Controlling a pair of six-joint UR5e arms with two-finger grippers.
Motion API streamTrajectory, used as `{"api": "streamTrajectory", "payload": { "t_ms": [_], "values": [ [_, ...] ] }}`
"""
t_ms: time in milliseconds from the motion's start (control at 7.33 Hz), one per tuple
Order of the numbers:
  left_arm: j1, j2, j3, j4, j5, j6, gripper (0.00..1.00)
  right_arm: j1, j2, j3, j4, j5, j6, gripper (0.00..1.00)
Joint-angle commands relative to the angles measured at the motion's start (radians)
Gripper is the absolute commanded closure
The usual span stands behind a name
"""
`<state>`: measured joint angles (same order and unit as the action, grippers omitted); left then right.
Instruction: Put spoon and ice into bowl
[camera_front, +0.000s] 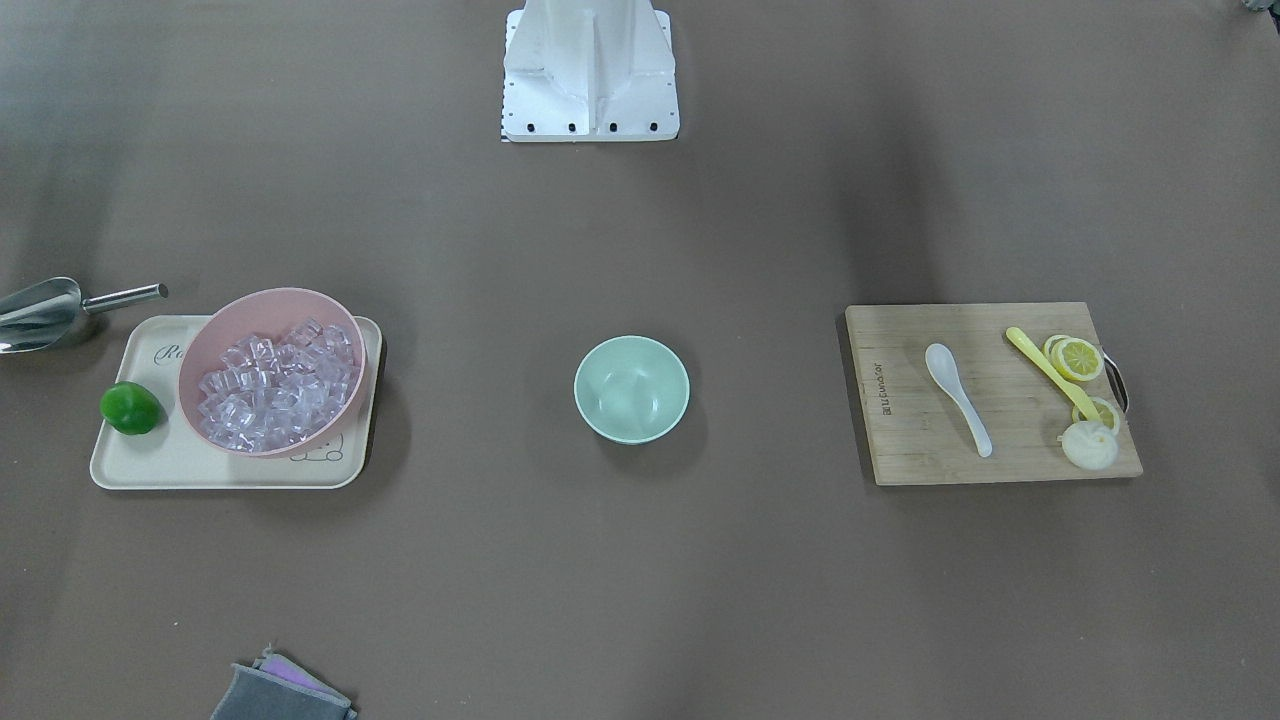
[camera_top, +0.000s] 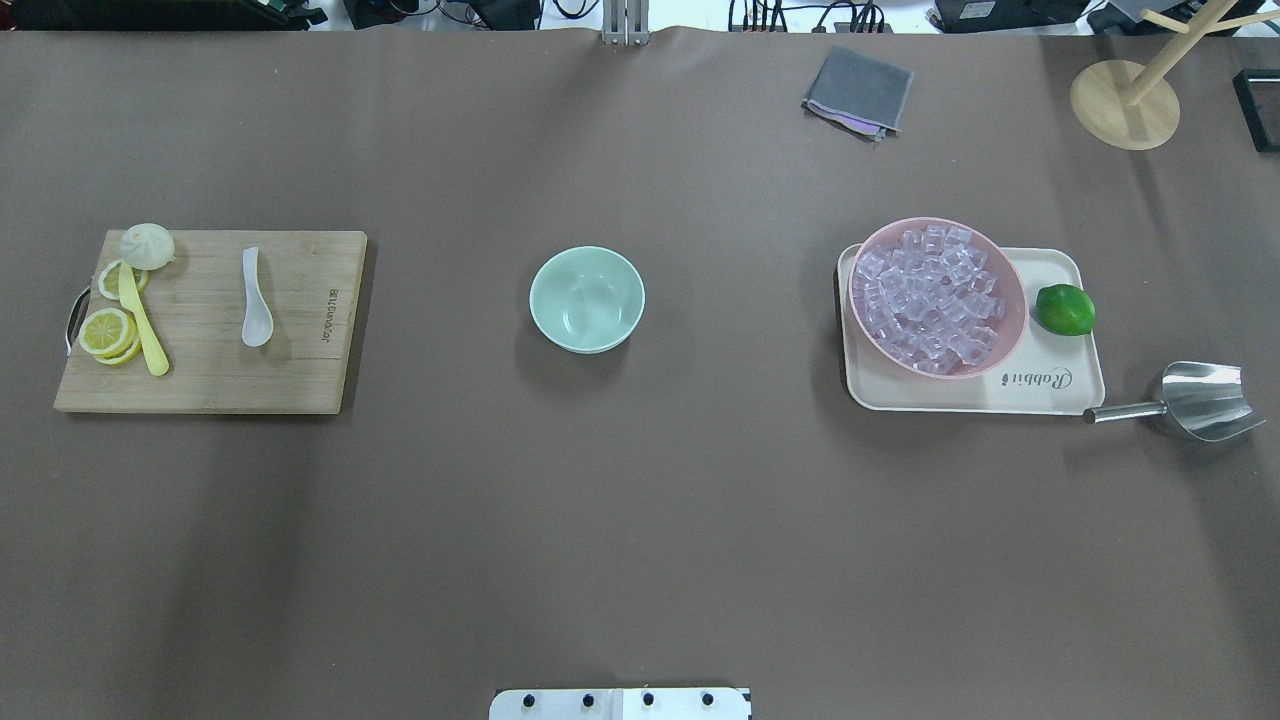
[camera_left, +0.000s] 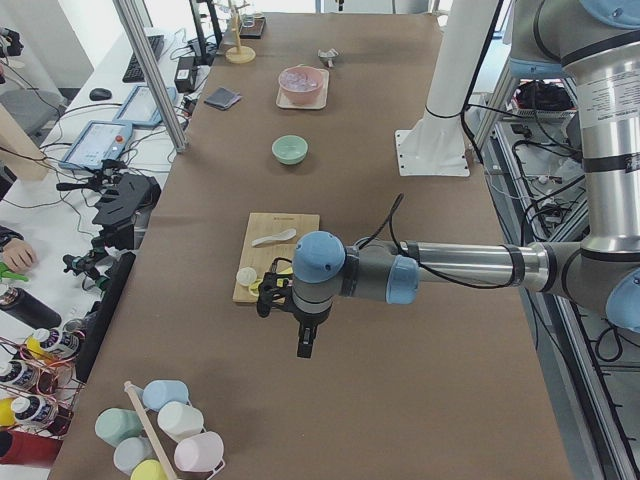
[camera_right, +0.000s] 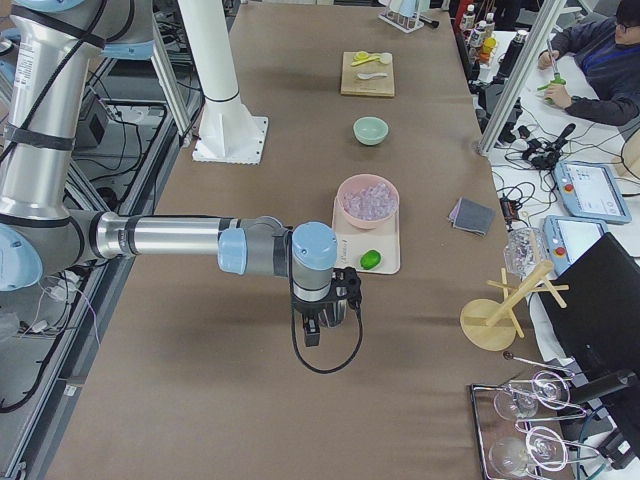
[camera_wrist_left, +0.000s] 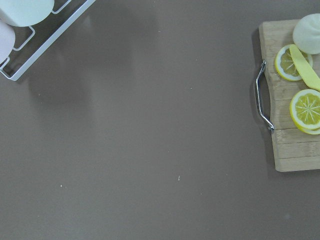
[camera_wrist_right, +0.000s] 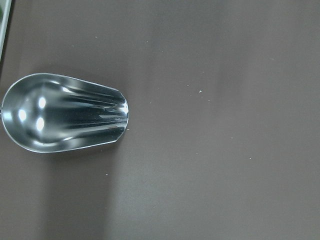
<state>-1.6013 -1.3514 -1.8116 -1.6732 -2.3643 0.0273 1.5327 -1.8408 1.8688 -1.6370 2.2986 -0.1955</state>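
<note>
Find the small white shiny spoon (camera_front: 957, 396) lying flat on a light wooden cutting board (camera_front: 920, 440), on the robot's left side of the brown table (camera_front: 640, 580), scoop end toward the robot. Beside it on the board, see a thin yellow utensil (camera_front: 1050, 370) and round yellow lemon slices (camera_front: 1080, 358). Find the small round pale green bowl (camera_front: 631, 389) in the middle of the table, well apart from spoon and ice. Find the clear ice cubes (camera_front: 275, 375) heaped in a bigger pink bowl (camera_front: 262, 296) on a cream tray (camera_front: 160, 460), on the robot's right side, next to a round green lime (camera_front: 130, 407). Just off the tray, see a shiny steel scoop (camera_front: 38, 312). See the left pincer (camera_left: 303, 348) hanging above the table past the board's end, and the right pincer (camera_right: 312, 338) hanging past the tray, near the steel scoop. Cannot tell for either pincer: spread or pressed together.
</note>
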Motion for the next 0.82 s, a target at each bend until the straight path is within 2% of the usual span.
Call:
{"api": "streamTrajectory", "payload": {
  "t_ms": [0, 409, 545, 682],
  "values": [
    [-0.003, -0.003, 0.0, -0.003, -0.001, 0.0, 0.01, 0.001, 0.0, 0.006, 0.012, 0.021, -0.001, 0.0],
    [-0.006, -0.006, -0.012, -0.01, -0.007, -0.001, 0.01, 0.001, -0.018, -0.005, 0.23, 0.03, 0.007, 0.0],
    [-0.006, -0.008, -0.023, -0.026, -0.006, -0.001, 0.01, 0.001, -0.003, 0.003, 0.256, 0.054, 0.025, 0.0],
    [-0.008, -0.009, -0.022, -0.098, -0.003, -0.004, 0.01, 0.001, 0.011, 0.007, 0.262, 0.056, 0.024, 0.0]
  ]
}}
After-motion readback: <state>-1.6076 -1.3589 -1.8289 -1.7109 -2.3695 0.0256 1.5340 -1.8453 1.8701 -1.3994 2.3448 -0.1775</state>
